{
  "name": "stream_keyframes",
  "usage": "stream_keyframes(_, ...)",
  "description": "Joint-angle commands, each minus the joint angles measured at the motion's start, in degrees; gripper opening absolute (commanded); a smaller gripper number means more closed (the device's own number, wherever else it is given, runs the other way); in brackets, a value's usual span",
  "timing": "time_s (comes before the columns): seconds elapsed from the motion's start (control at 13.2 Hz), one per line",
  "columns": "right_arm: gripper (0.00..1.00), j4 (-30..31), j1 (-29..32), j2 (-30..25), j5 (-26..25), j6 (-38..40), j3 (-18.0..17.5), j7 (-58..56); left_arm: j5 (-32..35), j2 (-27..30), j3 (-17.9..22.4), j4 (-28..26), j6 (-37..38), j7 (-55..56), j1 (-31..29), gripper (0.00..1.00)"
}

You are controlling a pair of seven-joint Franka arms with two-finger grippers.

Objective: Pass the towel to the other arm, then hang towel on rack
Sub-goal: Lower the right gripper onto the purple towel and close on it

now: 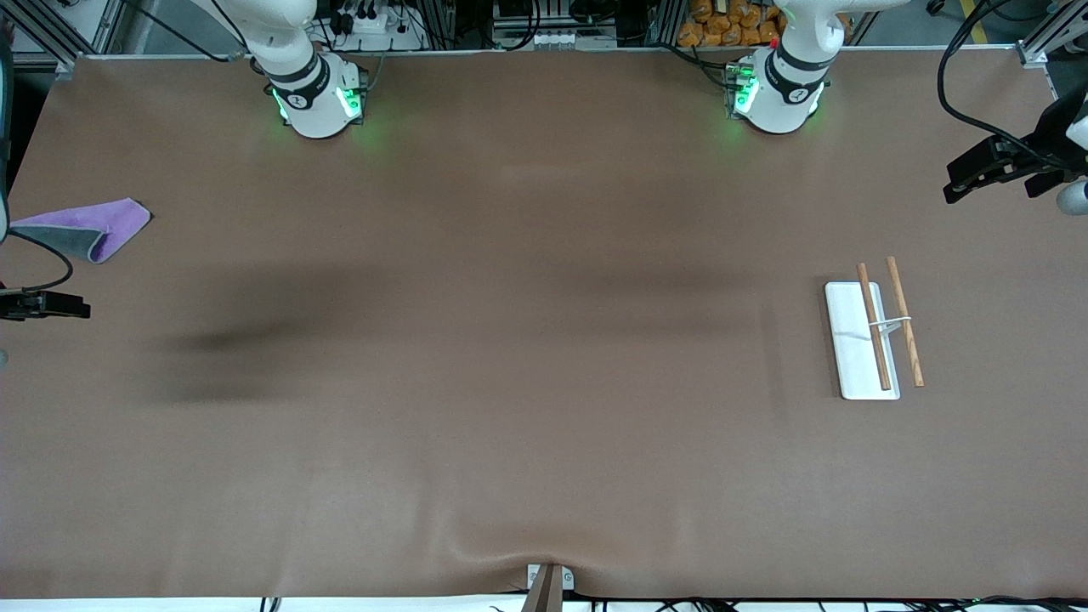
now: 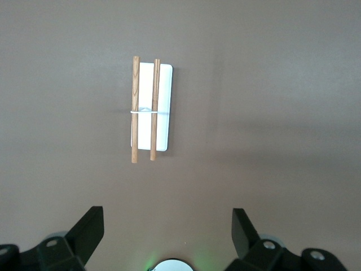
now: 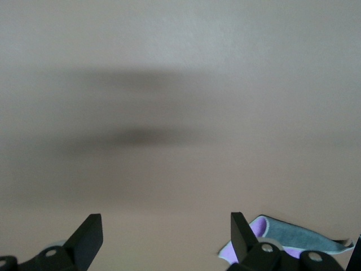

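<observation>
The towel point(image 1: 89, 228) is a folded purple cloth with a grey underside. It lies flat on the brown table at the right arm's end and also shows in the right wrist view point(image 3: 293, 237). My right gripper point(image 1: 51, 304) point(image 3: 166, 223) is open and empty, up over the table edge beside the towel. The rack point(image 1: 867, 340), a white base plate with two wooden rods and a wire bracket, stands at the left arm's end. It shows whole in the left wrist view point(image 2: 151, 110). My left gripper point(image 1: 965, 174) point(image 2: 167, 217) is open and empty, up over that end of the table.
A brown cloth covers the whole table point(image 1: 544, 382). A small metal clamp point(image 1: 548, 582) sits at the table edge nearest the front camera. Black cables hang near both grippers at the table's two ends.
</observation>
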State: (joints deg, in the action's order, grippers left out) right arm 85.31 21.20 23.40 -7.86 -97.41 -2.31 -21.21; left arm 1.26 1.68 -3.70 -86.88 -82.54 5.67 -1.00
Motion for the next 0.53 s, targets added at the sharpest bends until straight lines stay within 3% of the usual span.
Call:
stream_keyframes(0.0,1.00,-0.3,4.3,1.3,-0.9,0.0,-1.0,-4.4,1.4,-0.1,-0.3,0.4,0.5,0.0,-0.1,1.00)
stream_keyframes(0.3,1.00,0.0,10.6,4.5,-2.9,-0.3,-1.0,-12.1,1.3,-0.2,-0.4,0.0,0.5,0.1,0.0,1.00)
stream_keyframes(0.46,1.00,2.6,11.0,4.4,-8.5,-3.5,-1.0,-14.0,1.3,-0.1,-0.4,0.0,0.5,0.0,0.0,1.00)
